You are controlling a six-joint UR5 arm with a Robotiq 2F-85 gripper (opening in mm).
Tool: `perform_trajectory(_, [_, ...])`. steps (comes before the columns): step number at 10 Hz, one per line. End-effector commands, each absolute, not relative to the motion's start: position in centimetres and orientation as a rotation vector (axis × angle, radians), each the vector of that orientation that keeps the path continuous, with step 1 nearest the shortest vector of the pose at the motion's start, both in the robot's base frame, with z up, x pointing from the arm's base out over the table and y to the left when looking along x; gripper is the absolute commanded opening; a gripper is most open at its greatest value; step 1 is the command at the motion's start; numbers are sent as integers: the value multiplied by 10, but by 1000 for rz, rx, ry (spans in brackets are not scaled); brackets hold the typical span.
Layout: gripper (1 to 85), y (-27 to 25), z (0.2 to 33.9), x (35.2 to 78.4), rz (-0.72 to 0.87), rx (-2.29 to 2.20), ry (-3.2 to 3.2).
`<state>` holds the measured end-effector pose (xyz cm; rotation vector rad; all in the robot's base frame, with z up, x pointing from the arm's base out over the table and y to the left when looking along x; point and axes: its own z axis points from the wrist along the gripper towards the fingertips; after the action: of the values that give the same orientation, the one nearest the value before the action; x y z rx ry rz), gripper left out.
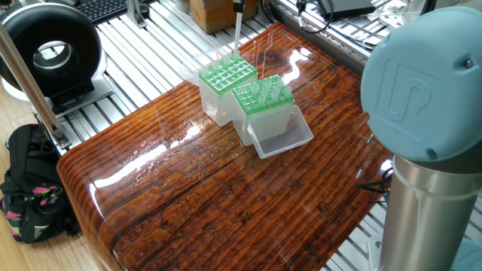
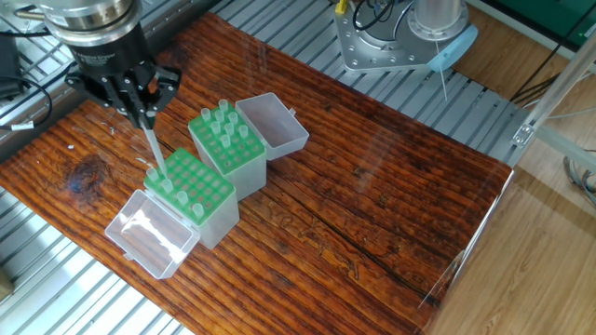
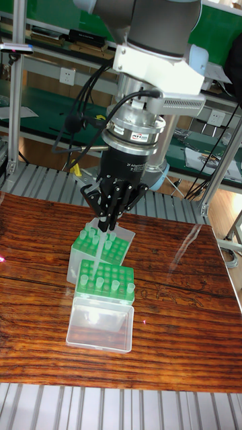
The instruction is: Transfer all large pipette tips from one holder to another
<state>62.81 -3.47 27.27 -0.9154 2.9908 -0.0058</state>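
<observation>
I am pinching one pipette tip (image 2: pixel 153 149) upright in my hand (image 2: pixel 140 104), so its point is hanging over the left-of-frame holder (image 2: pixel 191 186), lined up with a hole.

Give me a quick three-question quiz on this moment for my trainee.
1. True or false: the claw is shut on a pipette tip.
2. The held tip's lower end is at: A) the sparser holder; B) the fuller holder; C) the bare wood.
3. Fill in: both holders' clear lids are ___.

Key: 1 true; 2 A; 3 open.
</observation>
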Motion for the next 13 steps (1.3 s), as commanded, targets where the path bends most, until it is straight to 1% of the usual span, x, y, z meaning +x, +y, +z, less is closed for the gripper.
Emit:
perform_trajectory(1, [123, -33, 271, 626, 12, -920, 2994])
perform_trajectory(6, [117, -35, 278, 617, 6, -917, 3009])
perform_trajectory(13, [117, -35, 274, 620, 16, -920, 3003])
